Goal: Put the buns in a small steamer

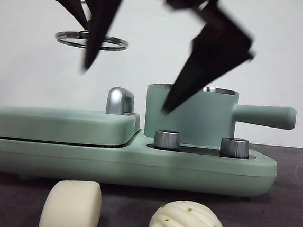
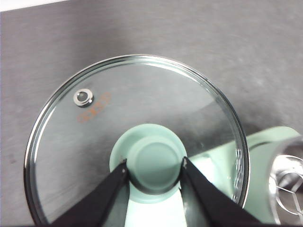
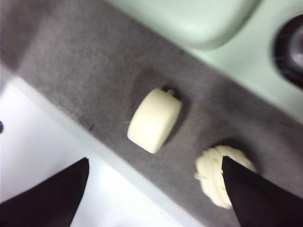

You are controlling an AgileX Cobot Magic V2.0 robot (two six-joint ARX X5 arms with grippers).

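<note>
Two buns lie on the dark table in front of the appliance: the plain bun (image 1: 71,207) to the left in the front view, the ridged bun (image 1: 187,223) with green flecks just beside it to the right, a gap between them. Both are outside the steamer (image 1: 191,117).

The steamer stands on the right half of the mint green base (image 1: 137,160), handle (image 1: 263,116) pointing right, steel rim bare, no lid on it. Two metal knobs (image 1: 167,139) sit on the base in front of it. The flat griddle (image 1: 60,124) with its chrome handle (image 1: 119,100) fills the left half, closed.

The left gripper (image 2: 154,168) holds the lid (image 2: 94,113): its jaws are clamped on either side of the green knob (image 2: 154,163). In the front view the lid's ring (image 1: 91,40) hangs level in the air above the griddle, well clear of the steamer.

The right gripper (image 3: 154,182) hovers above the buns with its jaws spread wide and nothing between them. In its wrist view the plain bun (image 3: 154,120) lies between the jaw lines, and the ridged bun (image 3: 215,175) is partly hidden behind one jaw. In the front view it shows as a large dark blurred shape (image 1: 212,55) in front of the steamer.
</note>
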